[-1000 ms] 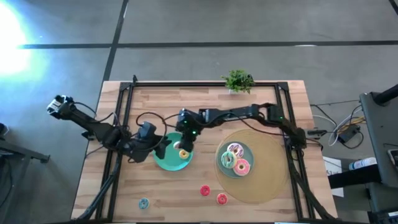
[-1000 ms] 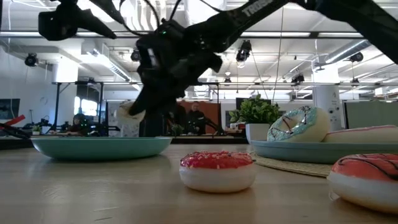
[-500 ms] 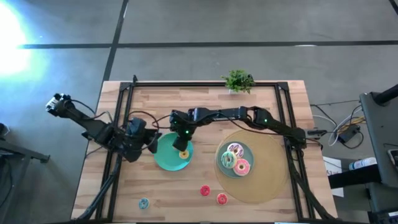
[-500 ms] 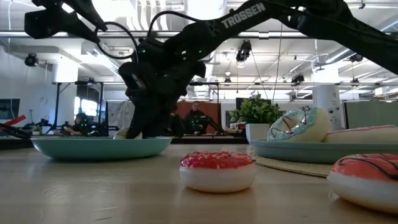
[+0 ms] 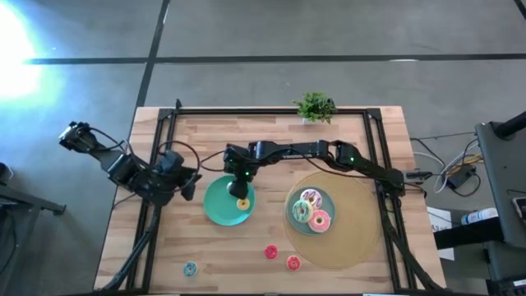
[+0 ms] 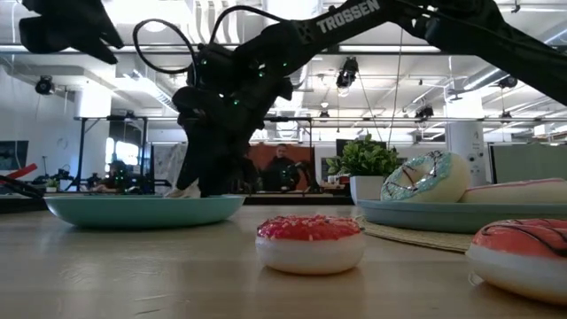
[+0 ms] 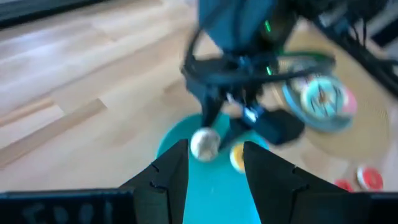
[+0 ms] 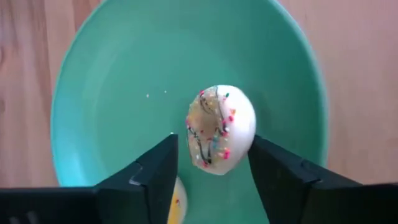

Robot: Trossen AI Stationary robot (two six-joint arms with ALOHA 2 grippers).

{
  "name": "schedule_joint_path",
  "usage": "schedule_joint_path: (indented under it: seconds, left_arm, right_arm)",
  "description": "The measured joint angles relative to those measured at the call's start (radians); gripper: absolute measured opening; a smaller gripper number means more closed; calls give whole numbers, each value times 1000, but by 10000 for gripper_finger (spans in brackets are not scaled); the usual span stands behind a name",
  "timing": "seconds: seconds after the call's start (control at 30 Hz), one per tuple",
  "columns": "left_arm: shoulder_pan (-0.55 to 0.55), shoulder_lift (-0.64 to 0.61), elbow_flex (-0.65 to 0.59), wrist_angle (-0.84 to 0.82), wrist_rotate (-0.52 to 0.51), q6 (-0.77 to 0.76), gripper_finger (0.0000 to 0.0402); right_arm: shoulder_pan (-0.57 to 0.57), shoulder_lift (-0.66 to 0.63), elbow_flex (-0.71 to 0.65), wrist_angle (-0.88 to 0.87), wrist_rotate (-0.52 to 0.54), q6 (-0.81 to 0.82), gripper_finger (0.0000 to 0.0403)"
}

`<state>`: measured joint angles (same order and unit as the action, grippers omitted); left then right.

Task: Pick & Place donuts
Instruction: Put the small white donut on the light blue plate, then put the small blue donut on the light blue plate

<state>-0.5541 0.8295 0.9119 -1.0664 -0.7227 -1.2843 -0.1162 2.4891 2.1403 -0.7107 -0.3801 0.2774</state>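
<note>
Fingers of right gripper (image 8: 211, 165) spread apart, white sprinkled donut (image 8: 220, 129) seen between them, resting tilted on teal plate (image 8: 112, 93) near surface middle. Yellow donut (image 5: 242, 203) lies beside it. Left gripper (image 5: 186, 182) moving back toward left edge, fingers apart, nothing held.

My two arms are dark, nearly black, built of slim jointed links with thin black cables looping loosely beside them. My right arm (image 5: 312, 152) carries white "TROSSEN" lettering along one link and small green lights near the wrist. My left arm (image 5: 123, 168) ends in a dark block. My fingers (image 8: 149, 180) are flat, dark, angular plates.
</note>
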Motion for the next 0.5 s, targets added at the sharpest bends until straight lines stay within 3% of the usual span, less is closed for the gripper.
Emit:
schedule_joint_path:
  seconds: [0.17, 0.33, 0.5]
  left_arm:
    - [-43, 10, 0, -2, 117, 26, 127]
    - [-116, 47, -1, -1, 365, -43, 128]
    - [-211, 165, -31, 48, 561, -134, 128]
  right_arm:
    - [-1, -49, 0, -18, 89, -98, 203]
    - [-3, -100, 0, -77, 151, -245, 206]
    - [-6, -160, 0, -124, 200, -372, 206]
